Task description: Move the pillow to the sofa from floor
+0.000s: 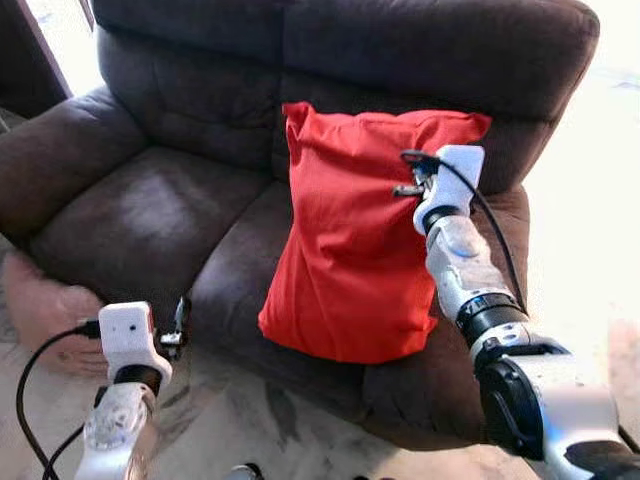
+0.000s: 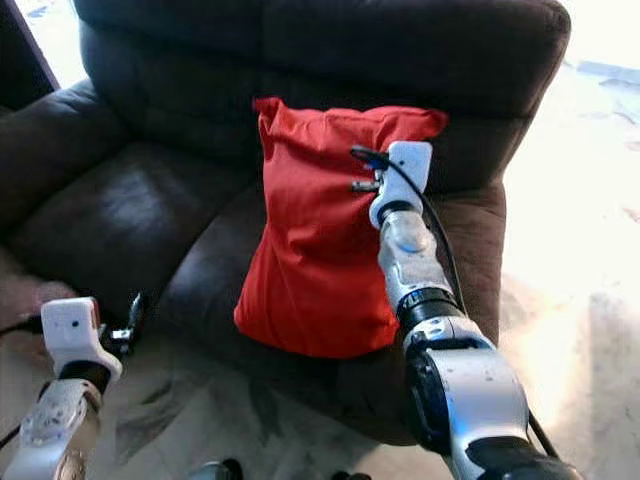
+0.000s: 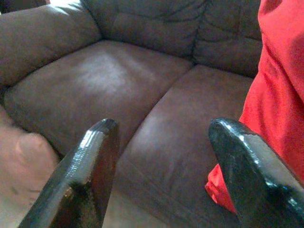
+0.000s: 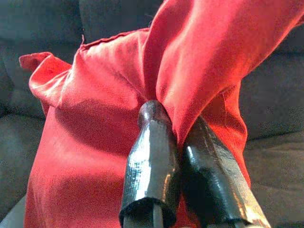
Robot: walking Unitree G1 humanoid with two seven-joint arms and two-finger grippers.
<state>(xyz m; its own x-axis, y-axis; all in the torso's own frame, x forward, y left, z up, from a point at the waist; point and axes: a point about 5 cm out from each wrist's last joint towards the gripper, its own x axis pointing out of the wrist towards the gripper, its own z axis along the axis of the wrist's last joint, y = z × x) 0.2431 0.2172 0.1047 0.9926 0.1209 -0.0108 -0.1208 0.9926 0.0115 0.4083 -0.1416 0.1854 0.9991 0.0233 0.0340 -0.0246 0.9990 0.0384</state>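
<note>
A: Where is the red pillow (image 1: 355, 240)?

B: It stands on the brown sofa (image 1: 160, 215) seat, leaning on the back. The right gripper (image 4: 176, 142) has its jaws pinched tight on a fold near the top.

A: And the left gripper (image 3: 164, 156)?

B: Its jaws are wide apart, holding nothing (the pillow is just beside them).

Red pillow (image 1: 350, 250) stands upright on brown sofa (image 1: 180, 200) seat.

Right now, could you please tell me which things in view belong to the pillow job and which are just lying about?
Job:
red pillow, leaning on the sofa
right gripper, fingers pinching the fabric

Lying about:
pinkish cushion on the floor
left gripper, open, idle
</note>
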